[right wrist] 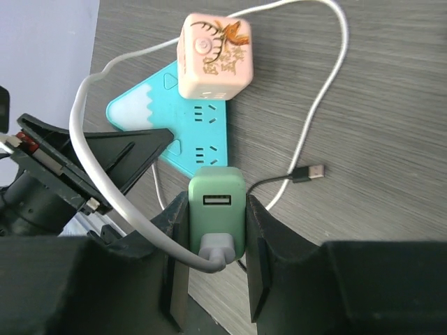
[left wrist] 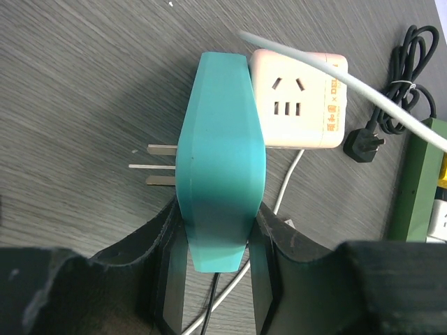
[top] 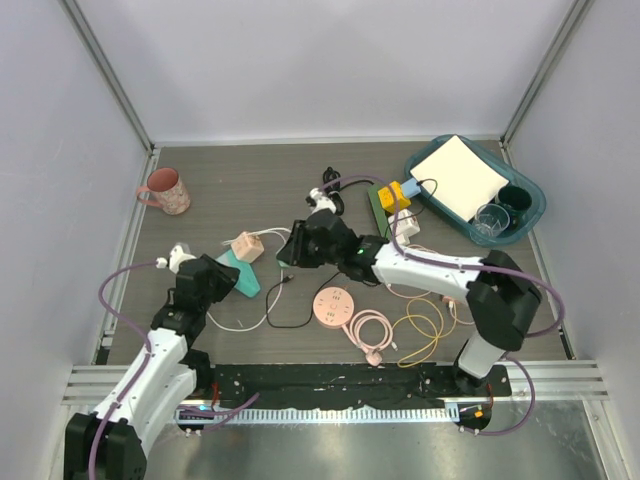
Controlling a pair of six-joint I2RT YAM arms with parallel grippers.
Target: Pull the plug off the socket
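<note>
A teal mountain-shaped socket [right wrist: 187,125] lies between the two arms, with a pink cube adapter [right wrist: 213,57] plugged into its top. My left gripper [left wrist: 218,216] is shut on the socket's edge [left wrist: 220,160], and the socket's own metal prongs stick out of its back. My right gripper [right wrist: 217,202] is shut on a green USB plug [right wrist: 217,213] with a white cable, in the air to the socket's right. Its prongs are out of the socket. In the top view the left gripper [top: 222,275] and right gripper [top: 292,248] flank the socket [top: 243,275].
A pink mug [top: 165,190] stands far left. A teal tray [top: 528,215] with white paper and cups is at the far right. A green power strip [top: 378,208], a round pink socket [top: 333,305] and coiled pink and yellow cables [top: 400,335] lie right of centre. A black plug [left wrist: 364,143] lies beyond the cube.
</note>
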